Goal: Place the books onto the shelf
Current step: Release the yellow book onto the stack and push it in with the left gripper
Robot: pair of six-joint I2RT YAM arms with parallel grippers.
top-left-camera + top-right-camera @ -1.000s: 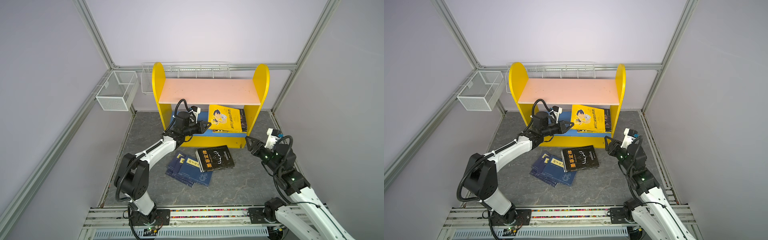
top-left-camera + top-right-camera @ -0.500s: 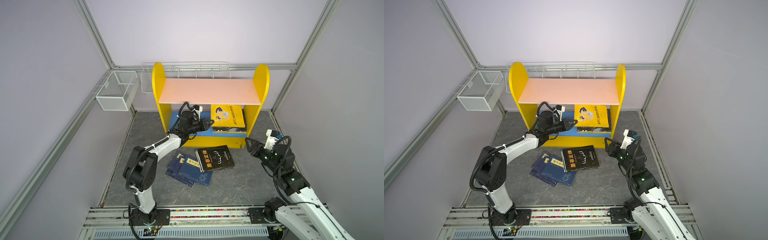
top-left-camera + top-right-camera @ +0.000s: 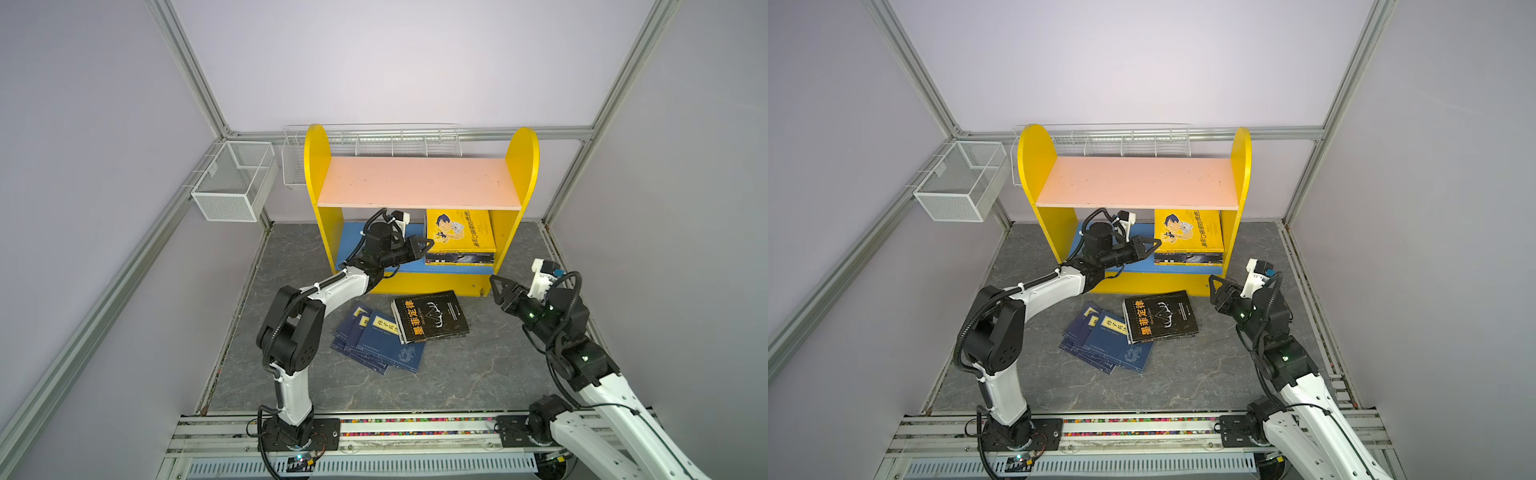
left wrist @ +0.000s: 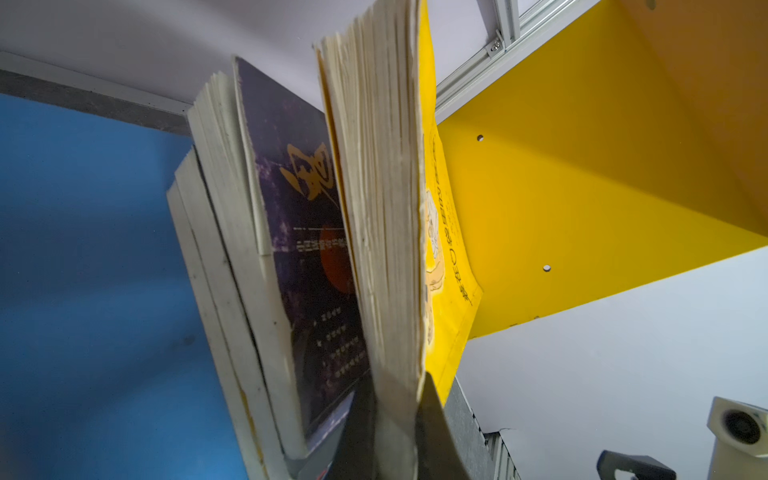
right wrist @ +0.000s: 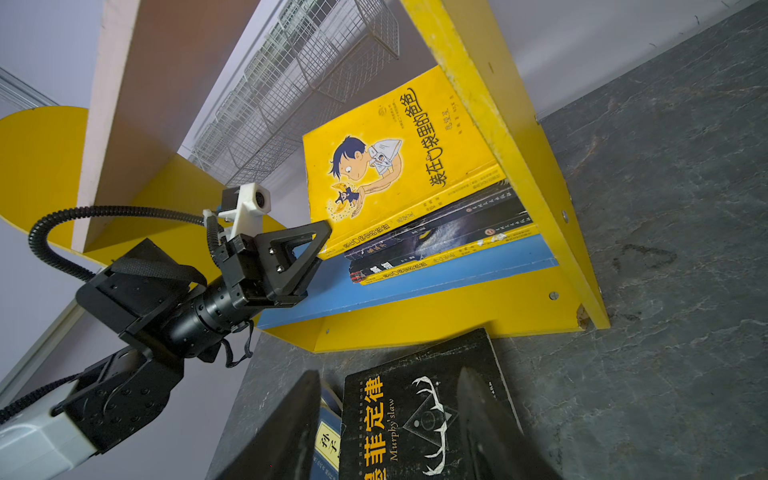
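Note:
The shelf (image 3: 318, 166) (image 3: 1034, 166) has a pink upper board (image 3: 415, 180) and a blue lower board (image 3: 353, 245) (image 4: 83, 249) (image 5: 415, 278). On the lower board's right end, a yellow cartoon book (image 3: 461, 230) (image 3: 1190, 230) (image 4: 440, 232) (image 5: 399, 162) tilts up off a stack of dark books (image 3: 459, 258) (image 4: 299, 232) (image 5: 440, 232). My left gripper (image 3: 430, 242) (image 3: 1158, 243) (image 4: 395, 411) is shut on its near left corner. A black book (image 3: 430, 316) (image 3: 1160, 318) (image 5: 415, 415) lies on the floor partly over navy books (image 3: 374, 340) (image 3: 1104, 338) (image 5: 328, 444). My right gripper (image 3: 496, 289) (image 3: 1214, 289) (image 5: 386, 419) hangs open to its right, holding nothing.
A white mesh basket (image 3: 232, 183) (image 3: 955, 187) hangs on the left wall frame, and a long wire basket (image 3: 374, 139) (image 5: 299, 83) runs behind the shelf. The shelf's right panel (image 3: 519, 174) stands close to the right wall frame. An aluminium rail (image 3: 415, 424) borders the front.
My left gripper has carried the yellow book to the right along the lower board, up against the shelf's right panel and over the dark stack. The right arm has hardly moved.

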